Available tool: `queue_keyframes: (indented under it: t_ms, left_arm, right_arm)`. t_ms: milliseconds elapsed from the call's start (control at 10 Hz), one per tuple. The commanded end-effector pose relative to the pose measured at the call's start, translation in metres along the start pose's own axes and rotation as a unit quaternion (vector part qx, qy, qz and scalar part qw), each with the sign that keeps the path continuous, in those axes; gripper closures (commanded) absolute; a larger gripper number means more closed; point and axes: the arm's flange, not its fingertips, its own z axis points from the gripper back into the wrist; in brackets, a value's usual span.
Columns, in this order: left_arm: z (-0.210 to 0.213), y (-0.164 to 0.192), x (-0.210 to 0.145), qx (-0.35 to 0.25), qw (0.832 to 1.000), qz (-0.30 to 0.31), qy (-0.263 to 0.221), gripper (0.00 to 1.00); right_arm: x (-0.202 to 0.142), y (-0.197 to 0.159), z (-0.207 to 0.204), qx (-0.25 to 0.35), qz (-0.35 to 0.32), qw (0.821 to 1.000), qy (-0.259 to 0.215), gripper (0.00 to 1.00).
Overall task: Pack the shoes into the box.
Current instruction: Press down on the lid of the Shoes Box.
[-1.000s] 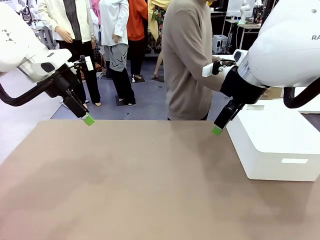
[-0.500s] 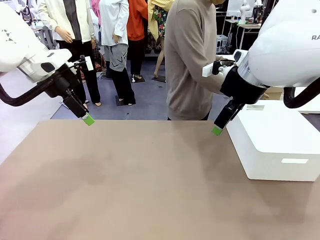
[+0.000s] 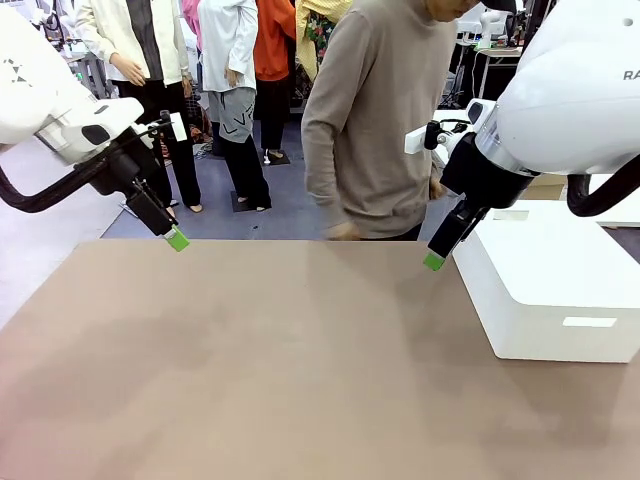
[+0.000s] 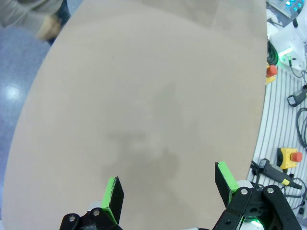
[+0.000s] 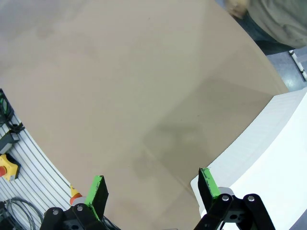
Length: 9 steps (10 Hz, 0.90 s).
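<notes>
Two grippers, left (image 3: 176, 240) and right (image 3: 433, 262), hover spread beside one white box (image 3: 555, 285).

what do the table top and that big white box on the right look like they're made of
Table top: matte tan surface, probably laminate or a fabric-like cover; it shows soft shadows and no glare or grain. White box: smooth, opaque white with rounded edges and a recessed slot in its side, most likely moulded plastic, though painted board can't be ruled out.

Person's hand (image 3: 343, 231) motion-blurred at table's far edge; white box (image 3: 560, 285) cut off by right frame edge.
</notes>
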Motion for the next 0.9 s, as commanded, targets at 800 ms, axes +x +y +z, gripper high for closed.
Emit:
queue_keyframes:
  t_ms: [800]
  left_arm:
    - [0.0011, -0.0006, 0.0001, 0.004, 1.0, 0.009, -0.001, 0.0]
  right_arm:
    - [0.0015, -0.0005, 0.0019, -0.002, -0.001, 1.0, 0.003, 0.0]
